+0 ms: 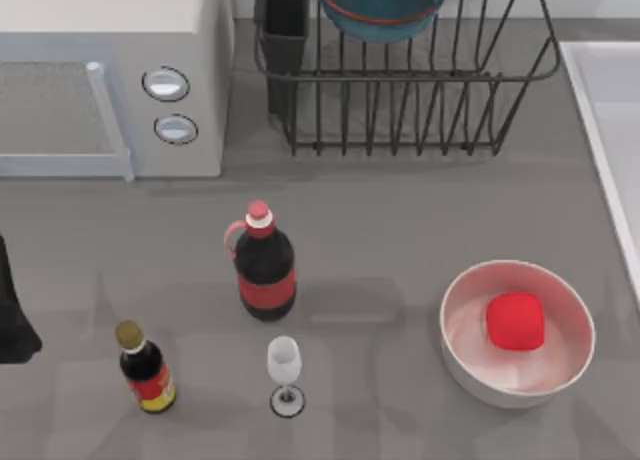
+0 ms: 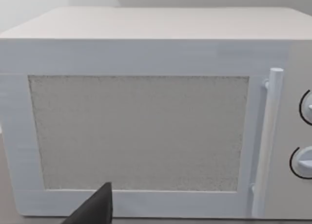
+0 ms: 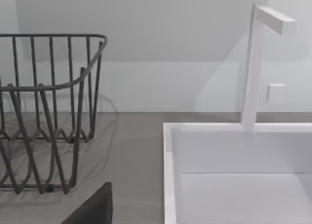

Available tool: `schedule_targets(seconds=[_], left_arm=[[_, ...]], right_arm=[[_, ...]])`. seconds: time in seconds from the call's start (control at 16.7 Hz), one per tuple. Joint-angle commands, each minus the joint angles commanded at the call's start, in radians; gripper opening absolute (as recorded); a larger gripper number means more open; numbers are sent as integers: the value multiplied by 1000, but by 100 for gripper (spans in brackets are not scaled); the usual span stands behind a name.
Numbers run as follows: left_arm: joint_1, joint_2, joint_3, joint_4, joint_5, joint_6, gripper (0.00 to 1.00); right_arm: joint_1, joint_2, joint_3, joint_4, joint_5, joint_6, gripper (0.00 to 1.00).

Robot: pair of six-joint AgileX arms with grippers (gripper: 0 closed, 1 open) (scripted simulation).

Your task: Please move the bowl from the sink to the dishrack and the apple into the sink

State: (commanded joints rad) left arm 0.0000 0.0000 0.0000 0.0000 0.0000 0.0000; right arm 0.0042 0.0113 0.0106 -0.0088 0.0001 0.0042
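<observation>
Bowl [image 1: 382,8] is seen resting in the dishrack [image 1: 400,120] at the far side of the table, right of the microwave [image 1: 110,80]. The apple [image 1: 515,320] lies inside a white bowl [image 1: 480,365] at the near right, left of the sink [image 1: 612,130]. A dark part of the left arm [image 1: 12,315] is seen at the left edge. For either gripper, open or closed cannot be told.

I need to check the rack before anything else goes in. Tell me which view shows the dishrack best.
The top view: the dishrack shows its front bars, utensil cup and the bowl inside. The right wrist view catches one end of it beside the sink. The left wrist view faces the microwave.
</observation>
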Motion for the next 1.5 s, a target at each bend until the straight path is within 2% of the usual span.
schedule_targets(seconds=[0.36,1.14,1.5], left_arm=[[0,0,0,0,0,0,100],[0,0,0,0,0,0,100],[0,0,0,0,0,0,100]], right_arm=[[94,285,234,-201,-1,95,100],[423,1479,1070,-922,-1,434,100],[493,1728,1247,-1075,0,506,100]])
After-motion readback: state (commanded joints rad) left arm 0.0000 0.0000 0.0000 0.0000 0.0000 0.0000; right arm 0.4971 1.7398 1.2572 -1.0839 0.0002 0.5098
